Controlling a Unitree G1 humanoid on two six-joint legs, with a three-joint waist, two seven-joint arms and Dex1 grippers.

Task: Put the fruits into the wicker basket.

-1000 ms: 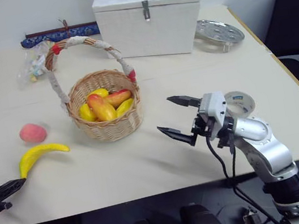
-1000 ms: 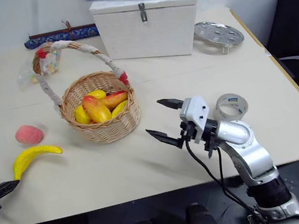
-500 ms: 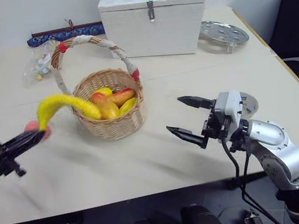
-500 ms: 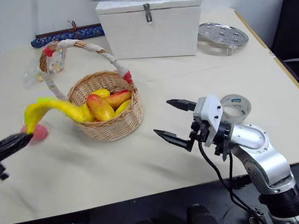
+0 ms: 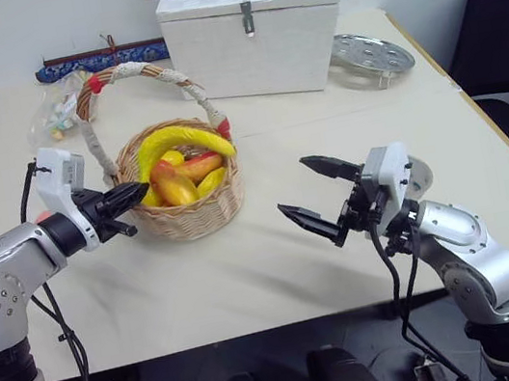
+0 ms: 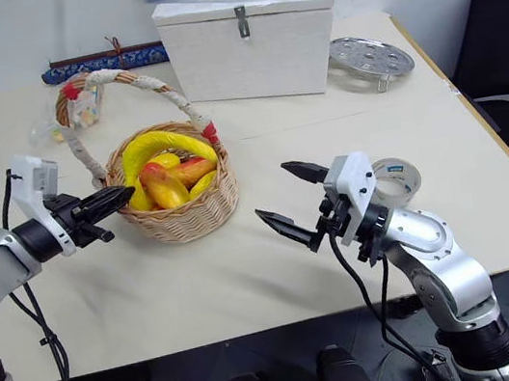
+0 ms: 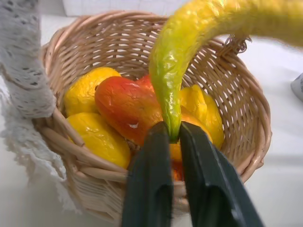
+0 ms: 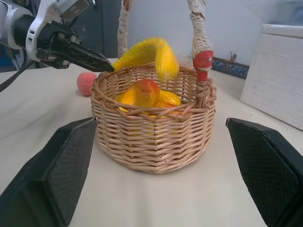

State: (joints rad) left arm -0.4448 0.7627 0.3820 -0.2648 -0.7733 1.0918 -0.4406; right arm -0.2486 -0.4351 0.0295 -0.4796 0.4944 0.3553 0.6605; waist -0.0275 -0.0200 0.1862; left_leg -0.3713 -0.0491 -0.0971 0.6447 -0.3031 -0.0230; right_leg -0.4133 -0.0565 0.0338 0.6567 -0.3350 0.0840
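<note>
The curved yellow banana (image 5: 182,139) arches over the wicker basket (image 5: 190,211), above the yellow-and-red fruits lying inside. My left gripper (image 5: 133,193) is at the basket's left rim and is shut on the banana's tip (image 7: 171,124), pinched between the fingers (image 7: 151,161). The pink-red peach (image 8: 87,83) lies on the table left of the basket, by my left arm. My right gripper (image 5: 308,191) hovers right of the basket, open wide and empty.
A white box (image 5: 254,39) stands behind the basket, with a round metal plate (image 5: 370,54) to its right. A plastic bag (image 5: 52,117) and a blue roll (image 5: 96,60) lie at the back left. A tape roll (image 6: 394,179) sits behind my right wrist.
My left gripper took the banana off the table at the left and carried it up and right, over the basket. The right gripper shifted a little to the right.
</note>
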